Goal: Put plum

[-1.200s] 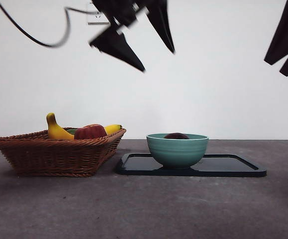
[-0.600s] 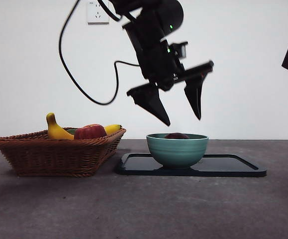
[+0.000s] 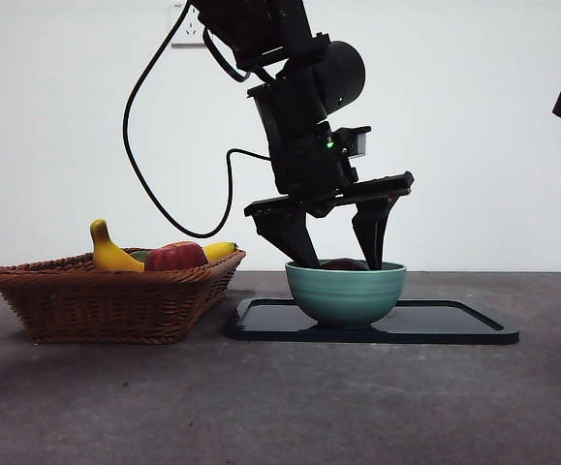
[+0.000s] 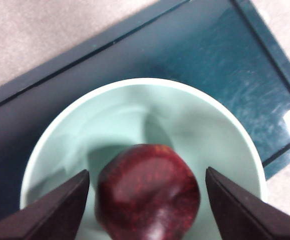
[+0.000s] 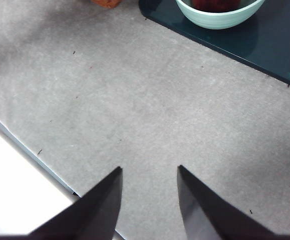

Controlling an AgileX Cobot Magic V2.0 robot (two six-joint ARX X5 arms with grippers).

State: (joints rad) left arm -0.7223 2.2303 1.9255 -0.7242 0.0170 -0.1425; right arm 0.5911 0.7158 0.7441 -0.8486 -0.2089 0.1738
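Left pincer (image 3: 342,263) wide astride the plum (image 4: 149,197) inside green bowl (image 3: 345,291) on dark tray (image 3: 454,324), basket (image 3: 106,295) alongside.

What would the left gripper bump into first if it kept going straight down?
Most likely the plum: the left gripper is open, one jaw on each side of it, inside the green bowl. How close it is remains unclear.

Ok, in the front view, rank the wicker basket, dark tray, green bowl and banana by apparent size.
1. Dark tray and wicker basket: tray looks wider, basket taller, so I won't rank them.
2. Green bowl.
3. Banana, partly hidden in the basket.
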